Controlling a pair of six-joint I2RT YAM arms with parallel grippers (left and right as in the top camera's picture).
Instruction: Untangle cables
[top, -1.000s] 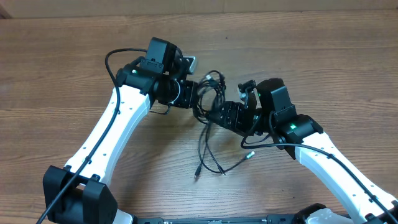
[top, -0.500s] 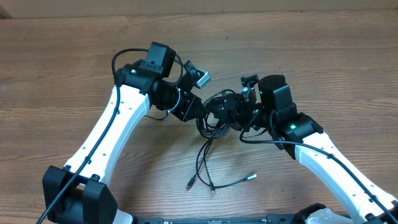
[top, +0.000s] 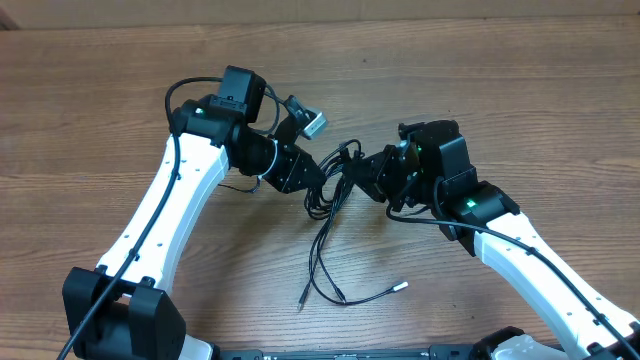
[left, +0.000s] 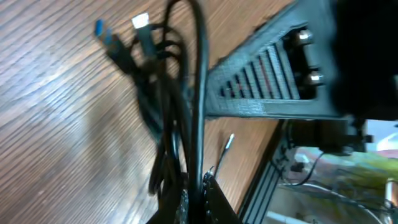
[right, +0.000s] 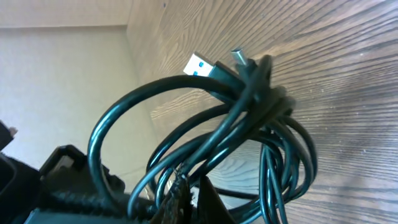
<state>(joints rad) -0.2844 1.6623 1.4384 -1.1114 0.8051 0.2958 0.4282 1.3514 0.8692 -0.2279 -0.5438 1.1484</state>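
- Surface: a wood-grain table (top: 520, 90), bare towards its far edge.
- Nearest: three loose tails of the cables (top: 335, 175) trail on the wood, one silver-tipped and two dark-tipped.
- Mid-table: the knotted bundle is held between the two grippers. The left gripper (top: 318, 176) is clamped on its left side and the right gripper (top: 368, 172) on its right. Both sets of fingers are closed tight on cord.
- Procedure: draw the grippers apart slowly and level. Check that the loops slide free rather than cinch.
- Count: two grippers, one bundle, three free tails, two plug ends at the knot. The number of separate cords cannot be told.
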